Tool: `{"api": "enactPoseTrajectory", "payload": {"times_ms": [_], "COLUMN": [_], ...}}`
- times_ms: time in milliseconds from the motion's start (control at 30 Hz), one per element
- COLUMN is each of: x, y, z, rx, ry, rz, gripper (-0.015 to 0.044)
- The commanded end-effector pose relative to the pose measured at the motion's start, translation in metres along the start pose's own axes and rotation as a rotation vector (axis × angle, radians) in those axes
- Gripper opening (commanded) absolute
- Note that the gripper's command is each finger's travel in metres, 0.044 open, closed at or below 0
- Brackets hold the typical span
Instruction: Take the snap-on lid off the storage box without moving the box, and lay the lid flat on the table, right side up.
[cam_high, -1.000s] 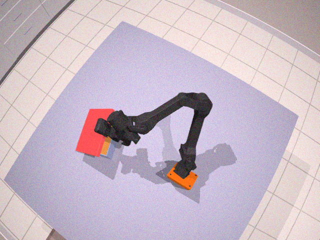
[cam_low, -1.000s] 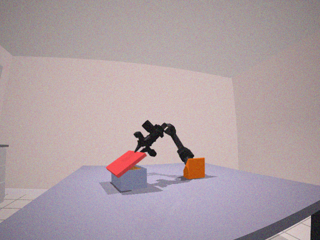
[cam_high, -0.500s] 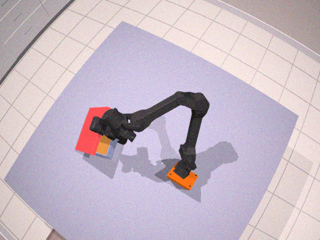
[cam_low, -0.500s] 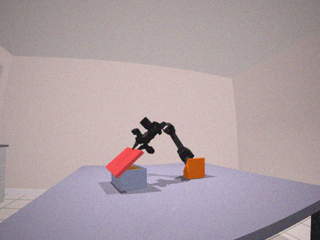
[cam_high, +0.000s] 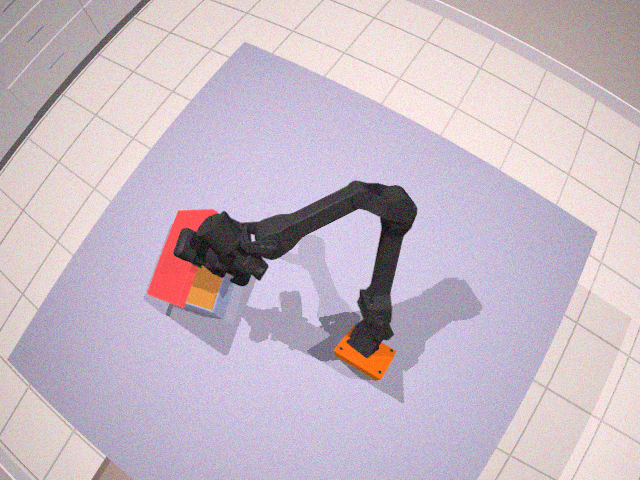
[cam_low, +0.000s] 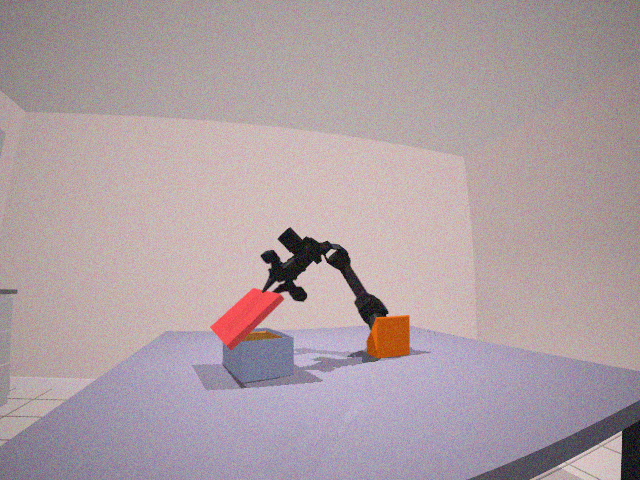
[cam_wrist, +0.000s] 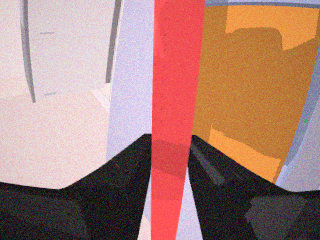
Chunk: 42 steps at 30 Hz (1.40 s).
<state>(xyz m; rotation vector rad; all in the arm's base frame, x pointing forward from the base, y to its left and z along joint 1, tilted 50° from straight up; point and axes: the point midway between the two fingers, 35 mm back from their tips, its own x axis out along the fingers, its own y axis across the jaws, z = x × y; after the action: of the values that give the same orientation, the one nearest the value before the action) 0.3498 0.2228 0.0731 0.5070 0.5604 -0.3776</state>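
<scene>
The red lid (cam_high: 170, 273) (cam_low: 245, 317) (cam_wrist: 177, 60) is tilted steeply, with its raised edge toward the arm and its low edge at the left side of the box. Whether that edge touches the box is unclear. The blue-grey storage box (cam_high: 222, 298) (cam_low: 263, 359) (cam_wrist: 299, 142) stands upright on the table, its orange inside partly uncovered. My gripper (cam_low: 269, 291) (cam_wrist: 170, 142) is shut on the lid's raised edge, one finger on each side. In the top view the fingertips are hidden under the gripper body.
The lavender table (cam_high: 336, 129) (cam_low: 387, 413) carries everything. An orange block (cam_high: 367, 361) (cam_low: 395, 335) sits at the arm's base, right of the box. The arm arches between the base and the box. The table's left edge lies beyond the lid.
</scene>
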Motion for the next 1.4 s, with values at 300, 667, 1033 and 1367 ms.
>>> {"api": "enactPoseTrajectory", "payload": {"times_ms": [300,667,1033,1367], "x": [-0.014,-0.015,-0.016,-0.018], "y": [0.02,0.02,0.013,0.012], "z": [0.0,-0.002,-0.026,-0.046], "rx": [0.012,0.012,0.012,0.013], "ry": [-0.002,-0.002,-0.001,-0.001], "rz": [0.016,0.016,0.016,0.016], "gripper": [0.0,0.0,0.0,0.0]}}
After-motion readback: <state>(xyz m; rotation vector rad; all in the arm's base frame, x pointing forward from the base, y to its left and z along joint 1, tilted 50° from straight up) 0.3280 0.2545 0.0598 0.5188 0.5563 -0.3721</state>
